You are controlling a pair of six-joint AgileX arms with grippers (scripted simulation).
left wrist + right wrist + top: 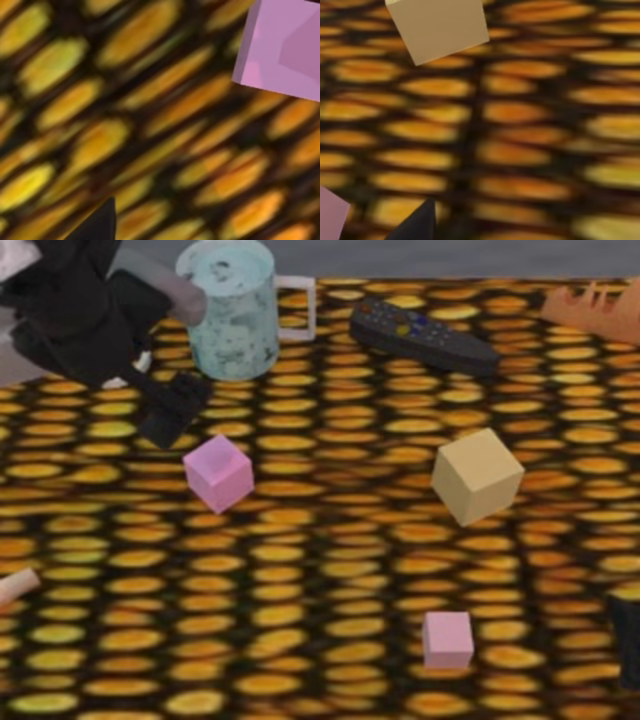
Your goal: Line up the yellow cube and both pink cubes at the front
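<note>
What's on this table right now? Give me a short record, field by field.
yellow cube: right of centre, tilted, untouched
bigger pink cube: left of centre, untouched
smaller pink cube: near the front, below the yellow cube in the top view
left hand: just behind the bigger pink cube, holding nothing
right arm: parked at the right edge
clutter: mug, remote control at the back
</note>
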